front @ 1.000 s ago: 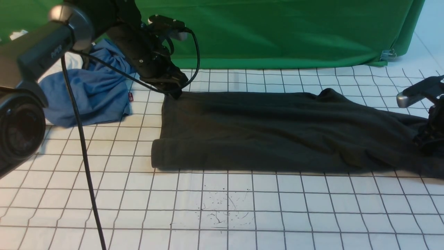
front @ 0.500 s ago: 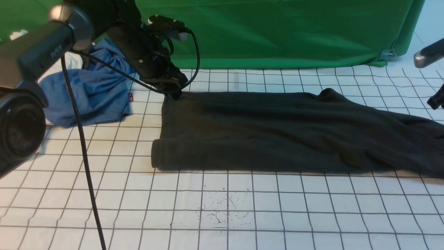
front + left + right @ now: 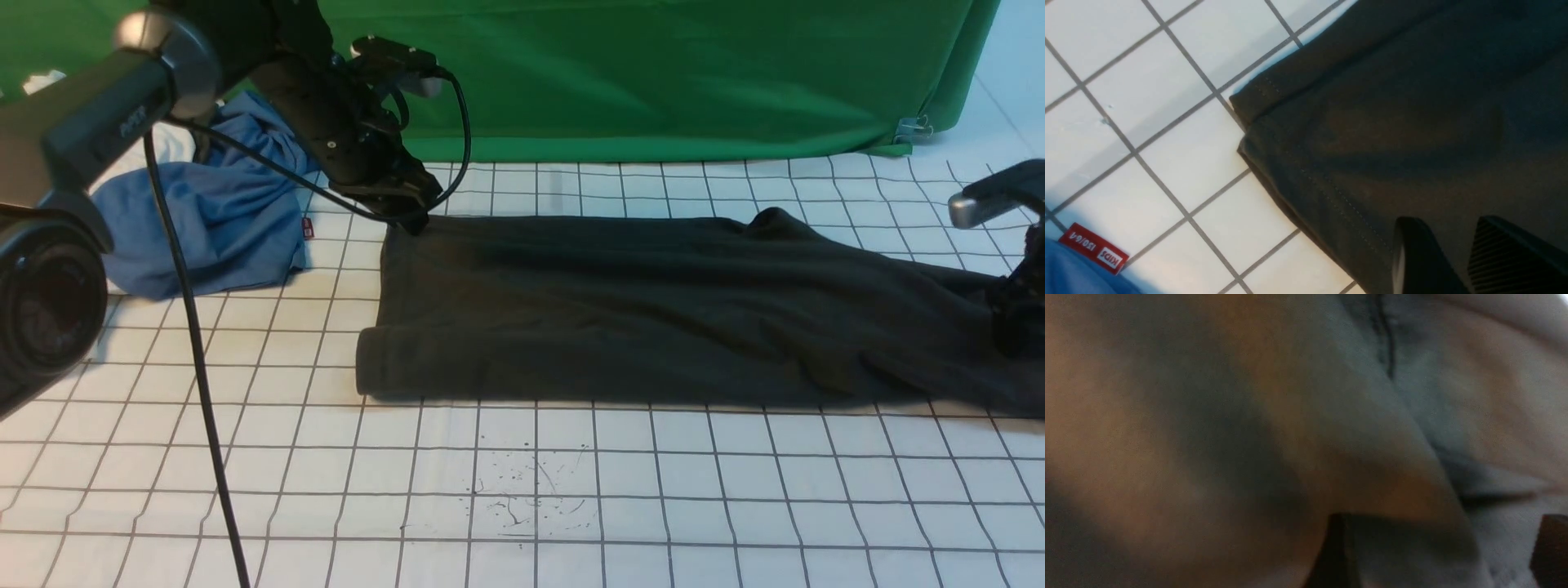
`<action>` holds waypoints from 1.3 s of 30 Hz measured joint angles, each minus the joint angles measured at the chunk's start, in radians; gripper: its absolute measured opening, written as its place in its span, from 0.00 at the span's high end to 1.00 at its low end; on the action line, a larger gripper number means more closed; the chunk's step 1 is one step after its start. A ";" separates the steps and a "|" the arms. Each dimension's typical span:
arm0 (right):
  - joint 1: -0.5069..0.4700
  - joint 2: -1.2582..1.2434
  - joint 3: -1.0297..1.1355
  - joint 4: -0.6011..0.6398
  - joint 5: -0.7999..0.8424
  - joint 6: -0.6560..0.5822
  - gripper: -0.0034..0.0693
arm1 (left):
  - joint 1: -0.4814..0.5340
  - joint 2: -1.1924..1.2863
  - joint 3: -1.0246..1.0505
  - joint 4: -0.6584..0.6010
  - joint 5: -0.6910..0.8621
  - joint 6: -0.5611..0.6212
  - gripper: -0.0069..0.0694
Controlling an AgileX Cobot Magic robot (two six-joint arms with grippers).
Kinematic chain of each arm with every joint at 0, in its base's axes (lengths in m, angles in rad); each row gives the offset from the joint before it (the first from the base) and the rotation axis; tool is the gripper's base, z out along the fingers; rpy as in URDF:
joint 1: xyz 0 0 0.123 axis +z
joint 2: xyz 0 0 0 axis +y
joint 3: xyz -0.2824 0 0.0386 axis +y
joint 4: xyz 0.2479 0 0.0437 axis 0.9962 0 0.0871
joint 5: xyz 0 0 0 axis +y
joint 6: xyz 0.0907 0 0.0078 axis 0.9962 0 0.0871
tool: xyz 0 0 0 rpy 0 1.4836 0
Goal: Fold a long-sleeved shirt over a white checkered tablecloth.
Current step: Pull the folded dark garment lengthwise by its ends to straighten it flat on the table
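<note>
From here I see the large charcoal-black soft knit long-sleeved shirt (image 3: 620, 318) stretched across the white checkered tablecloth with thin dark grid lines (image 3: 522, 490), reaching from left of the middle to the right side; the front view cuts off its far right part. The black left gripper (image 3: 412, 214) comes down at the shirt's back left corner, its tips seeming to meet the cloth there. Only the left wrist view shows those ribbed dark fingers (image 3: 1425, 253) standing a little apart over the black fabric, along with the rows of stitching beside the edge. The black right gripper (image 3: 1437, 543) is half lost past the front view's right border, down at the shirt's right part; the right wrist view gives both its tips, spread wide, with blurry folds of the dark knit between and around them, not clamped. On the left lies a crumpled blue cloth garment (image 3: 204, 216) with a small red tag (image 3: 308, 228), beside a white fabric garment (image 3: 167, 147) partly behind the arm. The tag's white lettering, "KIDS", can be read only in the left wrist view. A smooth green cloth (image 3: 653, 77) spans the back, seen from the front view alone.
</note>
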 joint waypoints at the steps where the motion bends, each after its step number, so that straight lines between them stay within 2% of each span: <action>1: 0.000 0.008 0.000 0.001 -0.005 -0.002 0.20 | 0.000 0.000 0.000 0.000 0.000 0.000 0.71; 3: 0.000 0.017 0.000 0.009 -0.005 -0.014 0.31 | 0.000 0.000 0.000 0.000 0.000 0.000 0.71; 4: 0.001 0.017 -0.001 0.010 -0.008 -0.021 0.40 | 0.000 0.000 0.000 0.000 0.000 0.000 0.71; 7: 0.001 0.018 -0.001 0.010 -0.012 -0.030 0.59 | 0.000 0.000 0.000 0.000 0.000 0.000 0.71; 9: 0.001 0.018 -0.001 0.009 -0.015 -0.037 0.78 | 0.000 0.000 0.000 0.000 0.000 0.000 0.71; 11: 0.001 0.019 -0.001 0.008 -0.015 -0.042 0.89 | 0.000 0.000 0.000 0.000 0.000 0.000 0.71; 24: 0.001 -0.011 -0.131 -0.004 -0.042 -0.044 0.91 | 0.000 0.000 0.000 0.000 0.002 0.000 0.71; 28: 0.000 -0.003 -0.140 -0.004 -0.073 -0.044 0.89 | 0.000 0.000 0.000 0.000 0.007 0.000 0.71; 31: 0.000 0.016 -0.140 -0.005 -0.105 -0.021 0.82 | 0.000 0.000 0.000 0.000 0.011 0.000 0.71; 33: 0.000 0.026 -0.141 -0.010 -0.131 0.011 0.70 | 0.000 0.000 0.000 0.000 0.011 0.000 0.71; 36: 0.000 0.029 -0.154 -0.028 -0.139 0.090 0.41 | 0.000 0.000 0.000 0.000 0.011 0.000 0.71; 39: 0.000 0.027 -0.188 -0.055 -0.099 0.180 0.18 | 0.000 0.000 0.000 0.000 0.014 0.000 0.71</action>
